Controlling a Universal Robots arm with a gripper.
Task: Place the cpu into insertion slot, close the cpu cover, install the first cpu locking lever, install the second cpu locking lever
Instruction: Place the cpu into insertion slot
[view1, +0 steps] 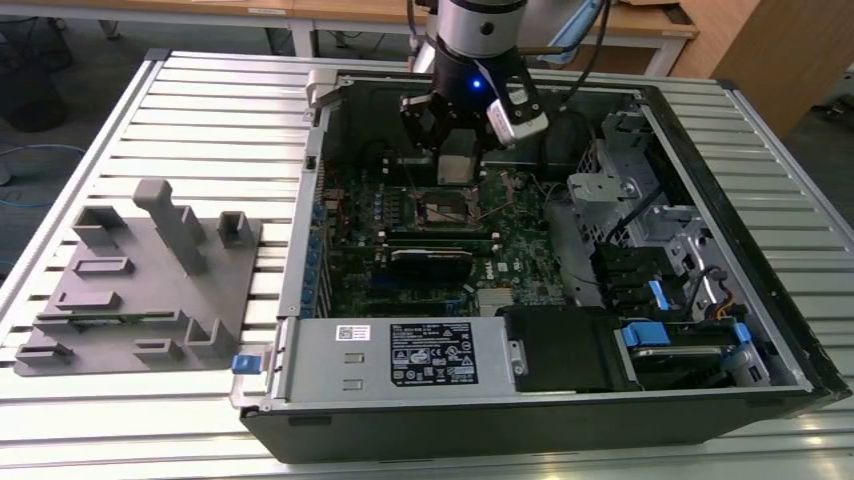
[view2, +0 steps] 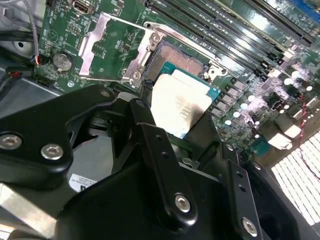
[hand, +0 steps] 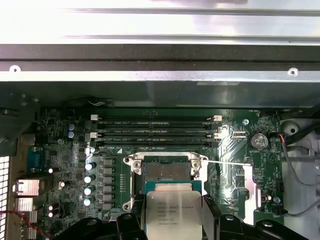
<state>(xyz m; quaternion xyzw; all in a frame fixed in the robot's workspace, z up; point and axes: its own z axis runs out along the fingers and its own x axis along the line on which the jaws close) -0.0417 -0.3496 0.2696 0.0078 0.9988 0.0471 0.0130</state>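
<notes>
My gripper (view1: 455, 168) hangs inside the open computer case, just above the insertion slot (view1: 447, 208). It is shut on the cpu (view2: 181, 106), a flat silver-topped chip pinched by its edges between the black fingers (view2: 142, 112). In the first wrist view the cpu (hand: 173, 212) hovers close over the dark, silver-rimmed insertion slot (hand: 165, 170), partly covering its near edge. The cpu cover (view2: 86, 50) is flipped open and lies back beside the insertion slot (view2: 181, 60). A thin locking lever (hand: 225, 163) sticks out sideways from the socket.
Long black memory slots (hand: 155, 127) run beside the socket. A coin battery (view2: 62, 61) sits near the open cover. A grey drive cage (view1: 627, 190) and cables fill the exterior view's right; a power supply (view1: 400, 355) is in front, and a grey fixture block (view1: 147, 270) rests on the table.
</notes>
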